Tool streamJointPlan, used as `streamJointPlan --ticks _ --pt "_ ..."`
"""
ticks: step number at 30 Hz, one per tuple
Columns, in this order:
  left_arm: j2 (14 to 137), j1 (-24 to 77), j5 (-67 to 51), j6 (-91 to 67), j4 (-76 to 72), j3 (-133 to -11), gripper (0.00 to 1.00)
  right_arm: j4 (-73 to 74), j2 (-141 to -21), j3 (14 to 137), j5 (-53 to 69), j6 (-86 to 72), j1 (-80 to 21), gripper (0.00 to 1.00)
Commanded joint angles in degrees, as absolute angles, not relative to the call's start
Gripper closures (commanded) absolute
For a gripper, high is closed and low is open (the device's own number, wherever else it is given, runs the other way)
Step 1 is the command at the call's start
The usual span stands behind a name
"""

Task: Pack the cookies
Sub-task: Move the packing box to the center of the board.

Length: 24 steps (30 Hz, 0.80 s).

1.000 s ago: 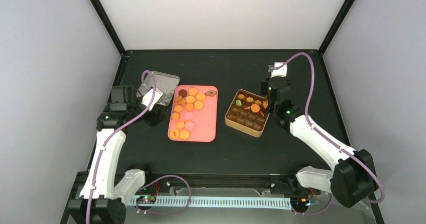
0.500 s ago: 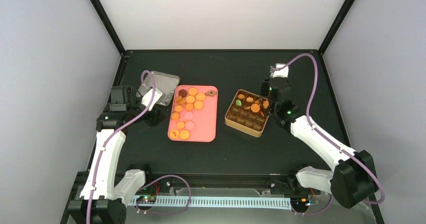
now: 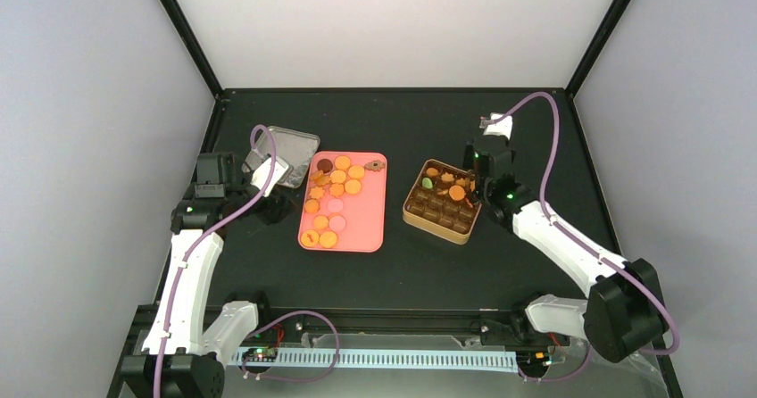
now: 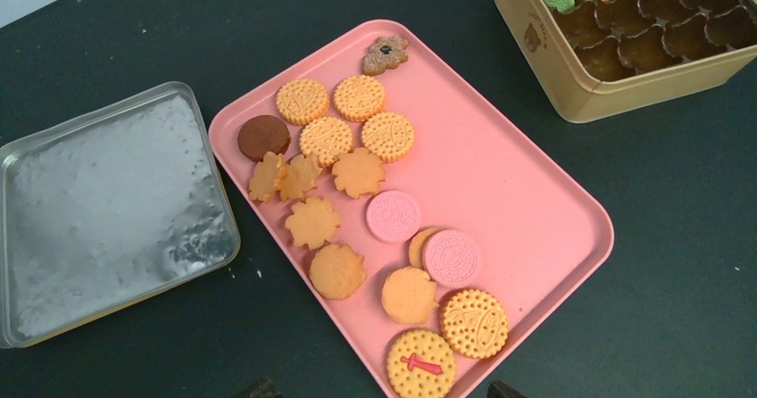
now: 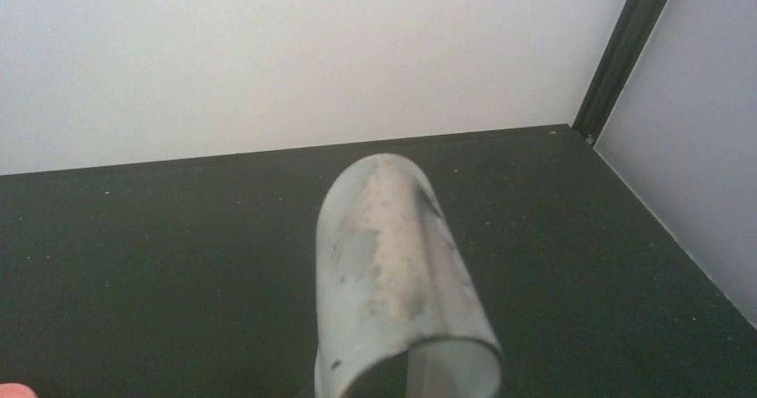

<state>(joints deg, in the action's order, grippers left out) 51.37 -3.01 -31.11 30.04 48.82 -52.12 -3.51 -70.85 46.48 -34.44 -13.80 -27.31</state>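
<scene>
Most of the cookies [image 4: 357,170] lie flat on a pink tray [image 4: 500,193] in the middle of the tabletop [image 4: 669,282]. They are bunched along the tray's left side, from its far corner to its near end. Nearly all are orange-yellow, some round and some flower-shaped. Among them are a dark brown one [image 4: 263,136] at the left edge, two pink ones [image 4: 393,215] near the middle, and a round one with a red mark [image 4: 420,365] nearest the left arm. A small brown flower cookie [image 4: 386,53] sits alone at the tray's far edge. A silver lid [image 4: 107,211] lies flat just beside the tray on its left. To the tray's right, a little apart, stands a gold tin [image 4: 607,86] lined with brown cups [image 4: 638,45]. A few cookies are in its far rows, a green one [image 3: 427,183] and a larger orange one [image 3: 455,191] among them. The left claw [image 4: 377,391] hangs over the bare table just left of the tray, its tips apart with nothing between them. The right claw [image 3: 493,130] is raised at the tin's far right corner and aimed at the back wall. Its camera shows only a grey curved piece [image 5: 402,273] close up, so I cannot tell how its jaws stand.
</scene>
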Motion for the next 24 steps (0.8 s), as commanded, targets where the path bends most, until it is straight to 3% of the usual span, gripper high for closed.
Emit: streamJointPlan --ticks 1,6,9,19,24 --pt "51.15 -3.54 -32.50 30.60 48.70 -53.09 0.38 -3.88 -67.41 46.52 -37.84 -12.57 -27.10 0.77" --pt "50.98 -3.53 -32.38 30.80 48.92 -53.06 0.38 -3.69 -65.28 45.47 -38.24 -12.39 -27.16 0.90" --pt "50.82 -3.59 -32.30 30.97 48.96 -52.87 0.38 -3.46 -64.79 45.27 -38.87 -12.10 -27.13 0.91" --pt "50.81 -3.57 -32.34 30.96 48.93 -52.62 0.38 -4.93 -65.44 46.37 -33.29 -12.81 -28.06 0.84" --pt "51.07 -4.20 -32.03 31.58 48.97 -51.85 0.38 -7.13 -65.80 49.75 -31.03 -10.51 -35.39 0.80"
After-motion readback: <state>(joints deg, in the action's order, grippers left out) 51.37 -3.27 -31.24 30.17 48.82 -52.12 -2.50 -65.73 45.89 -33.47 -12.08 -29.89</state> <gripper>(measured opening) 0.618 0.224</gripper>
